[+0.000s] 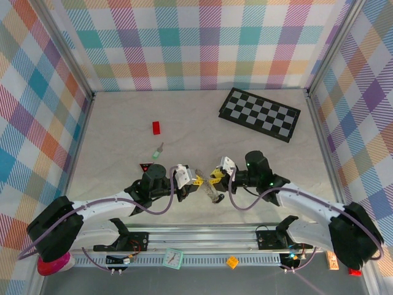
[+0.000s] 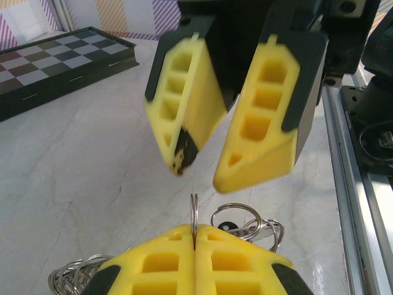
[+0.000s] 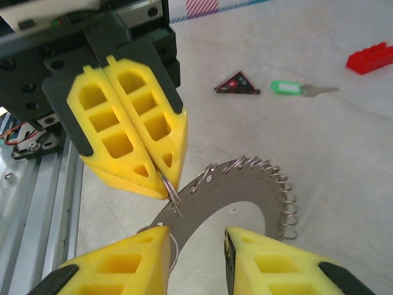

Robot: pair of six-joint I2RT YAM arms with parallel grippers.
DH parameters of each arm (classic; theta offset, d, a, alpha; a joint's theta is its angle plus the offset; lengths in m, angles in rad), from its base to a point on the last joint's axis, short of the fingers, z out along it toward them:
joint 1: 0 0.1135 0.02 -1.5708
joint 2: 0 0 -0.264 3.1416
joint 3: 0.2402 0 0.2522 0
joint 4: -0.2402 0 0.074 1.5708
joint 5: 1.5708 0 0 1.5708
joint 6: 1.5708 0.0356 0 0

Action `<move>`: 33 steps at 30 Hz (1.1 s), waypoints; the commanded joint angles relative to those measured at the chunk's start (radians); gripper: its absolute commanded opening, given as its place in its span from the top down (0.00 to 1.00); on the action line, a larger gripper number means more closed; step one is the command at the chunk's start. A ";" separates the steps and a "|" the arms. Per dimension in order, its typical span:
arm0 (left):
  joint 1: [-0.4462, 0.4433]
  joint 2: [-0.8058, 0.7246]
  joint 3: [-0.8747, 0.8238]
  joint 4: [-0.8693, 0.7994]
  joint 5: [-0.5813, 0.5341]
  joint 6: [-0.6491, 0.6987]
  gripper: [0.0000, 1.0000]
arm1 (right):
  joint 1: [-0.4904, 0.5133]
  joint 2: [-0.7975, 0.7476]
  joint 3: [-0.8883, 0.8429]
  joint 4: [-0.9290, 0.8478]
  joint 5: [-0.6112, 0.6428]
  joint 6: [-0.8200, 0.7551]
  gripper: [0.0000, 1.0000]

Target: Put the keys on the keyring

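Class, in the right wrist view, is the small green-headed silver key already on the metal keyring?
No; the green-headed silver key lies loose on the table, well apart from the metal keyring.

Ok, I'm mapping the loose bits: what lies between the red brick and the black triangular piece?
The green-headed key lies between them, touching neither; the right wrist view shows it best, the top view too.

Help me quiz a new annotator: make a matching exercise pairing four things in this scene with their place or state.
Things:
A. left gripper
B. right gripper
C. green key
D. chequered board

Places or states:
1. jaws apart
2. far back, on the right
3. shut on the keyring
4. lying loose, off the ring

Pairs: A-3, B-1, C-4, D-2.
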 commanded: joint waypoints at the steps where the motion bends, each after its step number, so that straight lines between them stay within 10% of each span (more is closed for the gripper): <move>1: -0.007 -0.014 -0.012 0.054 0.018 0.017 1.00 | -0.006 0.044 0.040 0.063 -0.097 -0.020 0.71; 13: -0.007 -0.010 -0.016 0.072 0.022 0.015 1.00 | -0.006 0.149 0.072 0.130 -0.197 -0.037 0.75; 20: -0.008 -0.014 -0.014 0.073 0.004 -0.003 1.00 | -0.006 0.143 0.083 0.110 -0.225 -0.079 0.99; 26: -0.007 -0.100 0.005 -0.092 -0.083 -0.017 0.70 | 0.002 0.100 0.182 -0.192 -0.151 -0.221 1.00; 33: -0.008 -0.178 0.065 -0.333 -0.102 0.023 0.66 | 0.071 0.131 0.335 -0.526 0.052 -0.387 1.00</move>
